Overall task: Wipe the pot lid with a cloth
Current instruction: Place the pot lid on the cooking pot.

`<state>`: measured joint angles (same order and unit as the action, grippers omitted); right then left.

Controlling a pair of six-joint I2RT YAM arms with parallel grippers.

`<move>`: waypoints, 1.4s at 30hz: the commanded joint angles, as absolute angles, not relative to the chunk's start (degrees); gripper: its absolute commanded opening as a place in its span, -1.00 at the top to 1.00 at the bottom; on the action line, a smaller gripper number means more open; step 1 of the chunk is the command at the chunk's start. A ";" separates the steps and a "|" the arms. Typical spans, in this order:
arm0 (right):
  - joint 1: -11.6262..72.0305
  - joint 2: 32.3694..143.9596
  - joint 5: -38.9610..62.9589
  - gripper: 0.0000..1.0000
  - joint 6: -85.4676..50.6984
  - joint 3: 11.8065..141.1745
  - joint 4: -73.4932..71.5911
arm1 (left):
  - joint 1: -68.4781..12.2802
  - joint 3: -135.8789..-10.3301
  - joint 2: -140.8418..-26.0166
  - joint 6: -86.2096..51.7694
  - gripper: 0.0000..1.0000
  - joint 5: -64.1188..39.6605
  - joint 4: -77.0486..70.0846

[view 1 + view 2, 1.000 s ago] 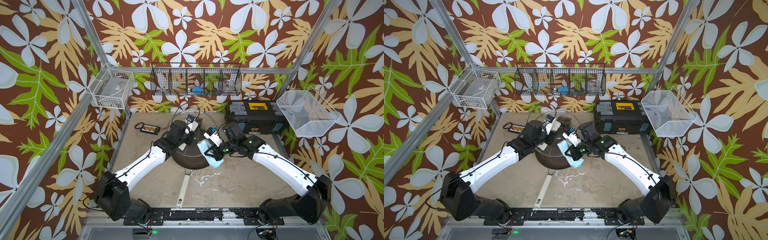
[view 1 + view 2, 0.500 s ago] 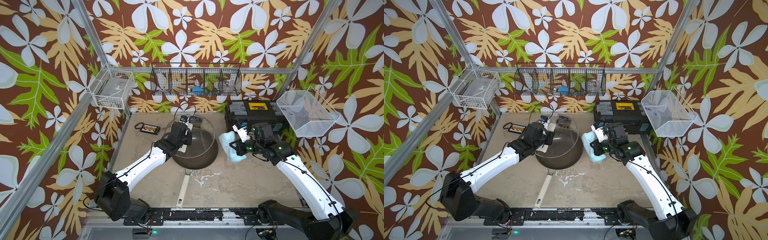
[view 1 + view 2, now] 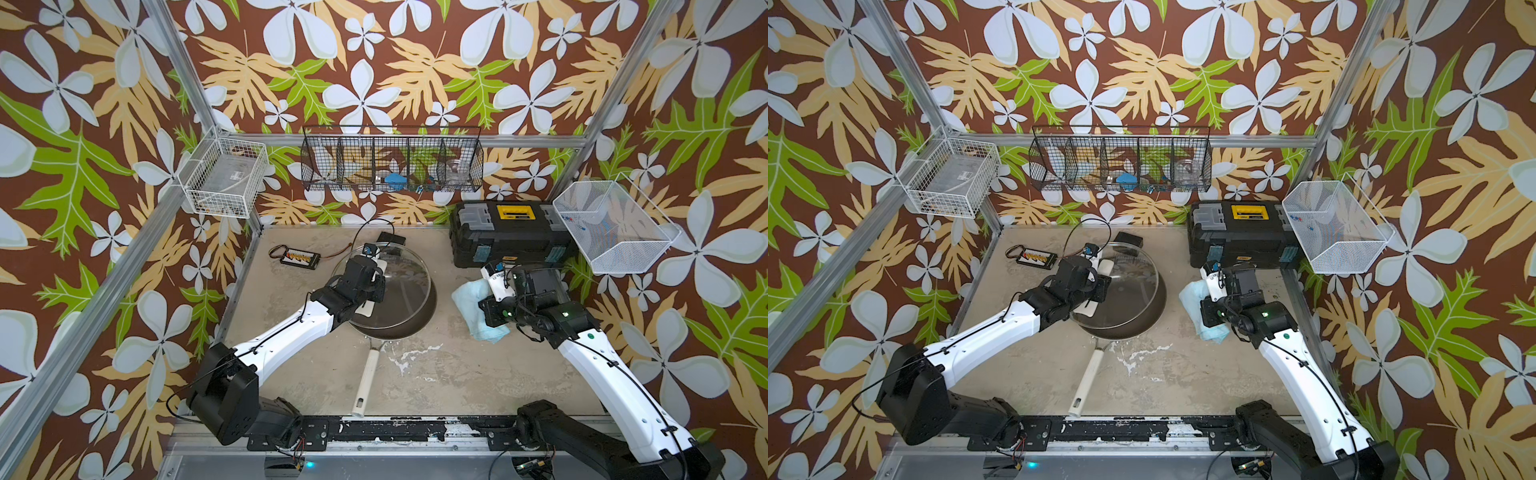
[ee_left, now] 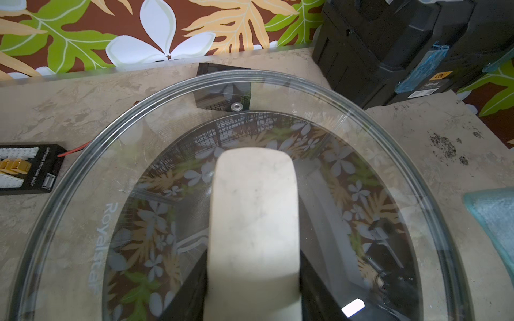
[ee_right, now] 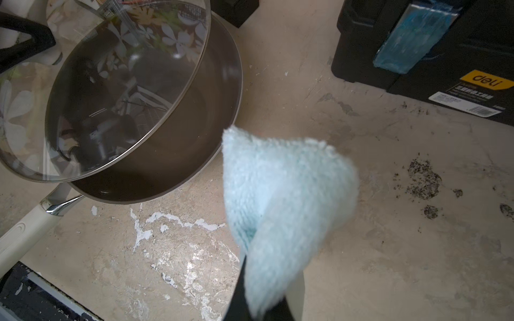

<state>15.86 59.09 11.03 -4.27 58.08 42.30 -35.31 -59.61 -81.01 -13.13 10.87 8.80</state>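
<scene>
As lid (image 3: 409,280) tilts over pan (image 3: 401,329), cloth (image 3: 467,296) hangs nr toolbox (image 3: 511,239).

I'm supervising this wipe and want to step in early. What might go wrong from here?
1. The left jaws hold the pot lid only by its cream handle, tilted over the frying pan; a push from the cloth might twist it loose or knock it against the pan's rim.
2. The cloth hangs bunched and loose from the right jaws, so a fold may snag the lid's edge instead of wiping flat.
</scene>
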 commanded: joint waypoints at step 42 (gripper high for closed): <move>8.72 78.71 9.25 0.98 -3.65 55.46 37.71 | -36.12 -61.72 -85.21 -13.98 1.00 10.97 -1.80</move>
